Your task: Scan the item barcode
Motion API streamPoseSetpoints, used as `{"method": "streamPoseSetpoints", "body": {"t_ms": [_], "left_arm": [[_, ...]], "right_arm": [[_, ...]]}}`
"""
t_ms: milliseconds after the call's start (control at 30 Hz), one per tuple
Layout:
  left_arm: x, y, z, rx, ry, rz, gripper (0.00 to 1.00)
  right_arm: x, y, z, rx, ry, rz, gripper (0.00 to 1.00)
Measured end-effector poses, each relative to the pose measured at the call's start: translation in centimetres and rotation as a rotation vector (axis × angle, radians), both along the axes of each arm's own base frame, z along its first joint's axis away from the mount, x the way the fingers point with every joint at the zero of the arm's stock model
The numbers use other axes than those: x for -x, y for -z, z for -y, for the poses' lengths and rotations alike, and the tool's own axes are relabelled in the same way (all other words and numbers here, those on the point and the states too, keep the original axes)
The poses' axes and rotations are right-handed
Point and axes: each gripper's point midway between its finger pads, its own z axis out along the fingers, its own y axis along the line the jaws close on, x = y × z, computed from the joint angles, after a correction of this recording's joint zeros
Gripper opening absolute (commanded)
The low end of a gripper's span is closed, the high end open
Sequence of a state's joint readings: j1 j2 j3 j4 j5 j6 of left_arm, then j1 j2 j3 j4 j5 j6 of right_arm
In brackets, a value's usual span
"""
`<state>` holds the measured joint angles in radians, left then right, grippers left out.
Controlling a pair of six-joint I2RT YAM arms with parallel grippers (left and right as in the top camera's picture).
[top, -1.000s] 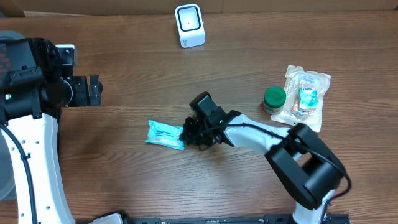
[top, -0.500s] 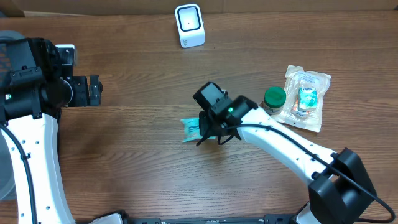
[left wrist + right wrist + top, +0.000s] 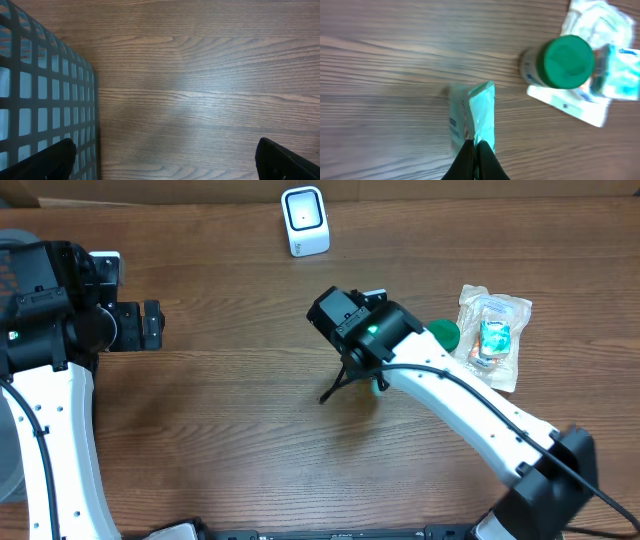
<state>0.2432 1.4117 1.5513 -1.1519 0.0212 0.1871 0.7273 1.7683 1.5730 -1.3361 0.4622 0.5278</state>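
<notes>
From overhead, the left pincer is seen spread apart at the left of the desk, with the scanner at its far edge. Through the left wrist, a mesh basket is shown at the left. Through the right wrist, the right pincer is seen clamped on the teal packet, left of the green-lidded jar.

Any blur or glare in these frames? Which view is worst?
Right wrist: worst, smeared throughout, teal packet and green-lidded jar soft-edged, print unreadable. Left wrist: wood grain crisp, a pale sheen on the table mid-frame, mesh basket at left a little soft. Overhead: sharp, evenly lit, no hard glare.
</notes>
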Motion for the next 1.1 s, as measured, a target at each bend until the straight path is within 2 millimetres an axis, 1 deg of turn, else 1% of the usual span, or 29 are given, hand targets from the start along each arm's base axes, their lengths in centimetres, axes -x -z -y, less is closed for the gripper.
{"method": "streamPoseSetpoints", "body": {"t_ms": [100, 267, 367, 400, 433, 467, 500, 533, 567, 633, 700, 733, 833, 933, 967, 1000, 1100], "left_arm": [[0.0, 0.0, 0.0, 0.0, 0.0, 0.0, 1.0], [0.0, 0.0, 0.0, 0.0, 0.0, 0.0, 1.0], [0.0, 0.0, 0.0, 0.0, 0.0, 0.0, 1.0], [0.0, 0.0, 0.0, 0.0, 0.0, 0.0, 1.0], [0.0, 0.0, 0.0, 0.0, 0.0, 0.0, 1.0], [0.0, 0.0, 0.0, 0.0, 0.0, 0.0, 1.0], [0.0, 0.0, 0.0, 0.0, 0.0, 0.0, 1.0], [0.0, 0.0, 0.0, 0.0, 0.0, 0.0, 1.0], [0.0, 0.0, 0.0, 0.0, 0.0, 0.0, 0.99], [0.0, 0.0, 0.0, 0.0, 0.0, 0.0, 1.0], [0.0, 0.0, 0.0, 0.0, 0.0, 0.0, 1.0], [0.0, 0.0, 0.0, 0.0, 0.0, 0.0, 1.0], [0.0, 0.0, 0.0, 0.0, 0.0, 0.0, 1.0], [0.0, 0.0, 0.0, 0.0, 0.0, 0.0, 1.0], [0.0, 0.0, 0.0, 0.0, 0.0, 0.0, 1.0], [0.0, 0.0, 0.0, 0.0, 0.0, 0.0, 1.0], [0.0, 0.0, 0.0, 0.0, 0.0, 0.0, 1.0]], "right_arm": [[-0.3, 1.9, 0.4, 0.074, 0.001, -0.035, 0.04], [0.0, 4.9, -0.2, 0.137, -0.016, -0.104, 0.04], [0.4, 6.0, -1.6, 0.137, -0.051, -0.117, 0.04], [0.6, 6.3, -2.7, 0.121, -0.074, -0.115, 0.04], [1.0, 6.6, -4.0, 0.096, -0.099, -0.117, 0.07], [1.2, 6.8, -4.8, 0.084, -0.116, -0.117, 0.16], [1.7, 7.3, -5.8, 0.073, -0.139, -0.123, 0.3], [2.0, 7.6, -6.8, 0.057, -0.156, -0.122, 0.49], [2.3, 7.9, -7.5, 0.043, -0.173, -0.125, 0.58], [3.1, 8.4, -9.2, 0.003, -0.213, -0.141, 0.64], [3.9, 8.7, -10.8, -0.049, -0.252, -0.168, 0.65], [4.2, 8.8, -11.2, -0.066, -0.263, -0.182, 0.65], [4.7, 9.0, -11.6, -0.108, -0.269, -0.224, 0.65], [4.1, 8.7, -11.6, -0.163, -0.244, -0.254, 0.67], [3.2, 8.4, -11.0, -0.198, -0.219, -0.263, 0.71], [2.7, 8.2, -10.6, -0.221, -0.208, -0.274, 0.72], [-0.1, 7.3, -7.6, -0.323, -0.144, -0.308, 0.75]]}}
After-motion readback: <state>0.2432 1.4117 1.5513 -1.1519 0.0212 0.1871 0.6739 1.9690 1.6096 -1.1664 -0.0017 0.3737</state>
